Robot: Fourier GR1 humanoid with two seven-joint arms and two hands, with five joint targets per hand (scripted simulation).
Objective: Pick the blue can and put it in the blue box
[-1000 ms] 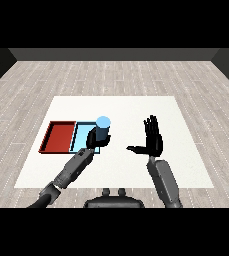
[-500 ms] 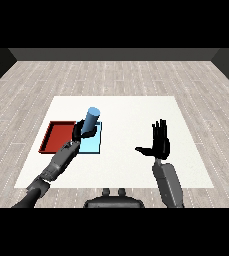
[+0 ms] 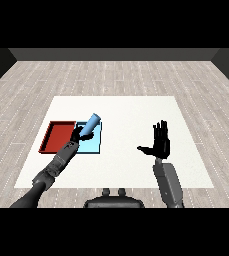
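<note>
Left robot hand point(image 3: 78, 133) curled round blue can point(image 3: 90, 123), can tilted, top leaning up and right of the hand, above the light blue tray point(image 3: 97, 145). Red tray point(image 3: 56, 136) just left of that hand, touching the blue one. Right robot hand point(image 3: 160, 144) wide, fingers straight, holding nothing, over white desk point(image 3: 131, 115), well apart.

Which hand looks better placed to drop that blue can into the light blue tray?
The left hand. Its fingers already curl round the blue can, held tilted over the light blue tray. The right hand is open, holds nothing and stands well off to the tray's right.
</note>
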